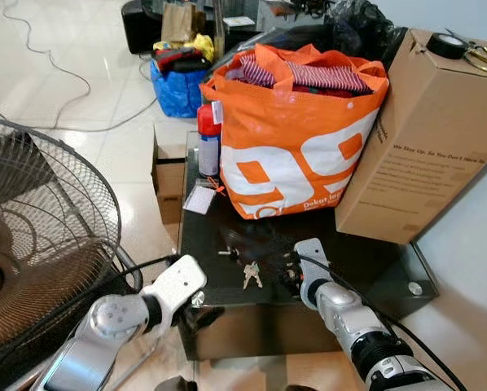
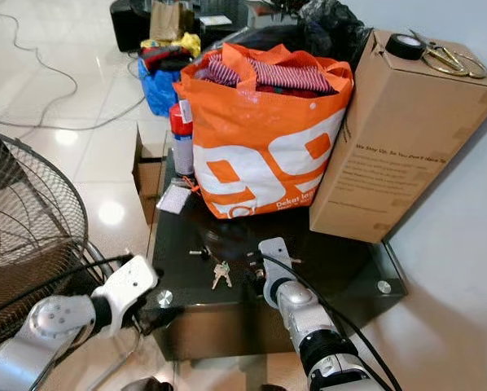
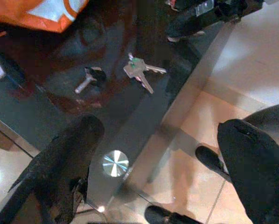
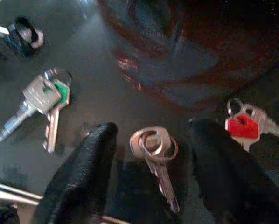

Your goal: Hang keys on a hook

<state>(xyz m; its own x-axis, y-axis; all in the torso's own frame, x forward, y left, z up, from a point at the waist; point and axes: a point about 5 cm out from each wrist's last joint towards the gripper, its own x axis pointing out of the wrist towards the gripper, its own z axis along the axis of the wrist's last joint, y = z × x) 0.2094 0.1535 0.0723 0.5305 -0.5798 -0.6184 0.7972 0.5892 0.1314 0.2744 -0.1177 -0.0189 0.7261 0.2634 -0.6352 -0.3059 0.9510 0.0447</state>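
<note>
- Keys are lying on the dark glass table (image 1: 374, 269): a silver key on a ring (image 4: 153, 149) is resting flat between the right gripper's (image 4: 151, 172) two black fingers, with the jaws standing open on either side of it and not closing on it.
- Beside that key, a bunch with a green-tagged key (image 4: 44, 100) is lying apart on one side, and a key with a red head (image 4: 244, 126) is lying just past the other finger; in the head views the green-tagged bunch (image 1: 251, 275) is sitting near the table's front edge, between the two arms.
- Further off, a small black-and-silver piece (image 4: 18, 32) is lying on the glass; what it is cannot be told.
- Right gripper is reaching down onto the table top from the front edge, its silver arm (image 1: 357, 326) coming up from the lower right.
- Left gripper (image 3: 163, 172) is hovering off the table's front corner, over the tiled floor (image 3: 209, 135), jaws spread wide and holding nothing; a round metal fitting (image 3: 115, 163) in the glass is showing between its fingers.
- Behind the keys, an orange and white shopping bag (image 1: 292, 147) stuffed with striped cloth is standing on the table, touching a tall brown cardboard box (image 1: 423, 138) to its right.
- A red-capped spray can (image 1: 208, 138) is standing at the bag's left, with a small white card (image 1: 199, 199) lying before it.
- A floor fan (image 1: 40, 236) with a wire cage is standing to the robot's left.
</note>
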